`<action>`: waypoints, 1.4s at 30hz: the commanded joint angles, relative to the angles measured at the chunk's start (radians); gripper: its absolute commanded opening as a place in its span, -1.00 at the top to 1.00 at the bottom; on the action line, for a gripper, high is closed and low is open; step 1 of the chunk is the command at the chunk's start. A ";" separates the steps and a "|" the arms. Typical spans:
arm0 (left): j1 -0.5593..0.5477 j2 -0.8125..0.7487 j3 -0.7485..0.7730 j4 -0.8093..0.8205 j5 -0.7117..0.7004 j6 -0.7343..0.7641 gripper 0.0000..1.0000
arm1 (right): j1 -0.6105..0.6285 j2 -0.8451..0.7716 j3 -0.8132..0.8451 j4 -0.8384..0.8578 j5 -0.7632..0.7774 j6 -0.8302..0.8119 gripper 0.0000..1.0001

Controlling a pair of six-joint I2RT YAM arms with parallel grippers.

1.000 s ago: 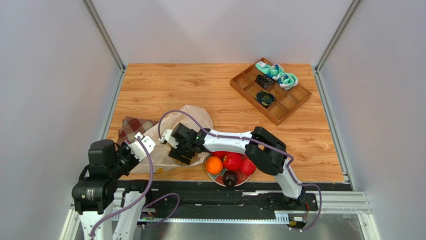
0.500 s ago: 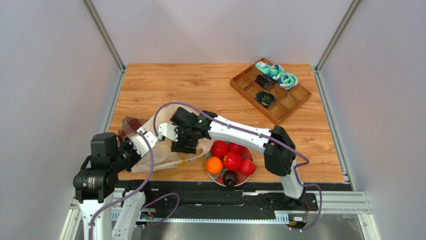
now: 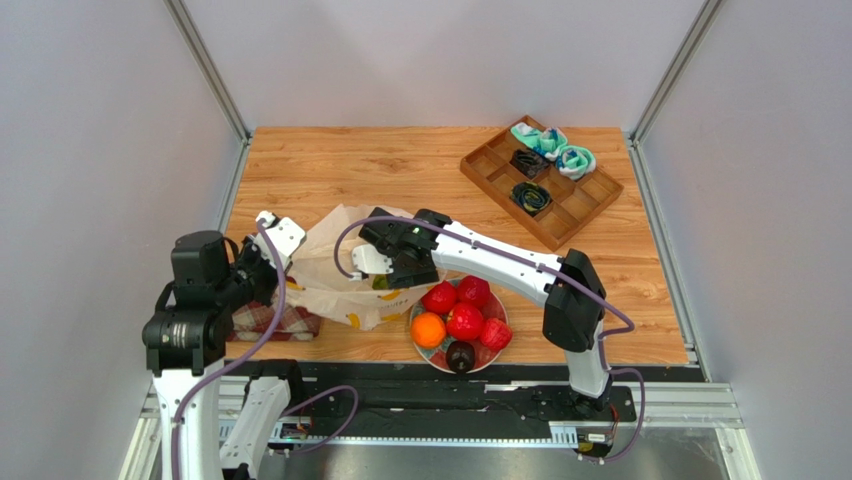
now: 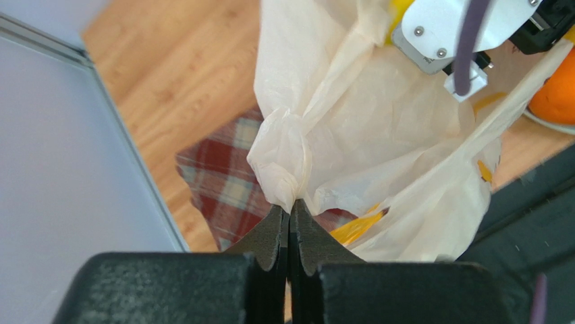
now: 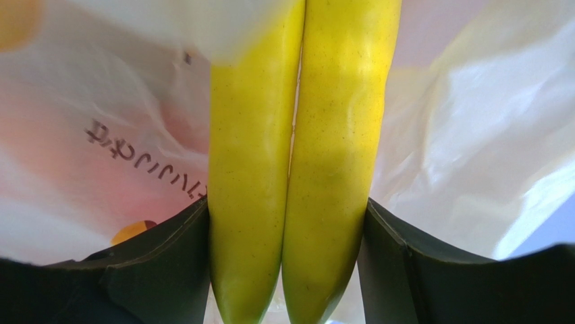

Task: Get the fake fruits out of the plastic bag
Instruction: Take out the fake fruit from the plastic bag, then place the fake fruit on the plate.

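- While the left fingers (image 4: 273,233) are pressed tight together on a bunched fold of the plastic bag (image 4: 378,135), they hold that fold raised above the red plaid cloth (image 4: 223,182).
- That cloth lies on the bench (image 3: 380,170) at the near left, partly under the bag.
- The right fingers (image 5: 169,263) reach inside the bag and stand fairly wide. One lies against each outer side of two yellow bananas (image 5: 297,135), so the pair is gripped between them.
- The bananas lie side by side and touching, running lengthwise out from between the fingers. Thin cream bag film surrounds them, with dark printed letters and an orange mark to their left.
- From above, the bag sits between the cloth and the plate (image 3: 437,362), its right edge just beside the plate's rim. The right wrist covers the bag's opening.
- On the plate rest an orange (image 3: 428,329), several red fruits (image 3: 464,322) and a dark round fruit (image 3: 460,355), all packed close together.
- A wooden divided tray (image 3: 590,205) stands at the far right, well apart from the bag. It holds teal-and-white cloth and small dark items.
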 commanded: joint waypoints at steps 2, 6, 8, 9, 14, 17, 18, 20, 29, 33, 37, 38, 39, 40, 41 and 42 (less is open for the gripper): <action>-0.001 -0.142 -0.008 0.243 -0.051 -0.080 1.00 | -0.102 -0.007 -0.033 0.100 0.248 -0.079 0.74; -0.001 -0.141 -0.048 0.287 -0.027 -0.105 1.00 | -0.153 -0.023 0.015 0.194 0.212 -0.142 0.83; -0.001 -0.092 -0.044 0.307 -0.003 -0.149 1.00 | -0.164 -0.021 0.102 0.219 0.155 -0.146 0.84; -0.001 -0.072 -0.039 0.344 -0.001 -0.174 1.00 | -0.174 -0.017 0.130 0.222 0.139 -0.144 0.85; 0.000 0.081 0.047 0.454 0.019 -0.296 1.00 | -0.197 -0.098 0.136 0.246 -0.085 -0.165 0.85; -0.001 0.170 0.116 0.494 0.091 -0.347 1.00 | -0.197 -0.242 -0.041 0.367 -0.224 -0.169 0.87; -0.001 0.209 0.130 0.503 0.108 -0.356 1.00 | -0.197 -0.312 -0.127 0.408 -0.259 -0.153 0.92; -0.001 0.244 0.156 0.529 0.128 -0.390 1.00 | -0.203 -0.380 -0.209 0.513 -0.386 -0.103 0.98; -0.001 0.356 0.229 0.576 0.169 -0.447 1.00 | -0.202 -0.564 -0.412 0.991 -0.205 -0.015 1.00; -0.001 0.371 0.236 0.583 0.156 -0.447 1.00 | -0.202 -0.684 -0.497 1.013 -0.158 -0.118 1.00; 0.000 0.376 0.226 0.600 0.131 -0.455 1.00 | -0.202 -0.852 -0.664 0.891 -0.166 -0.204 1.00; -0.001 0.375 0.225 0.608 0.128 -0.455 1.00 | -0.202 -0.894 -0.710 0.866 -0.161 -0.228 1.00; -0.001 0.370 0.222 0.609 0.126 -0.456 1.00 | -0.202 -0.956 -0.794 0.826 -0.152 -0.269 0.99; -0.001 0.368 0.219 0.611 0.125 -0.456 1.00 | -0.202 -0.995 -0.844 0.811 -0.143 -0.291 1.00; -0.001 0.365 0.216 0.609 0.123 -0.456 1.00 | -0.203 -1.024 -0.884 0.803 -0.141 -0.306 1.00; 0.000 0.359 0.214 0.608 0.123 -0.456 1.00 | -0.202 -1.050 -0.965 0.795 -0.137 -0.328 1.00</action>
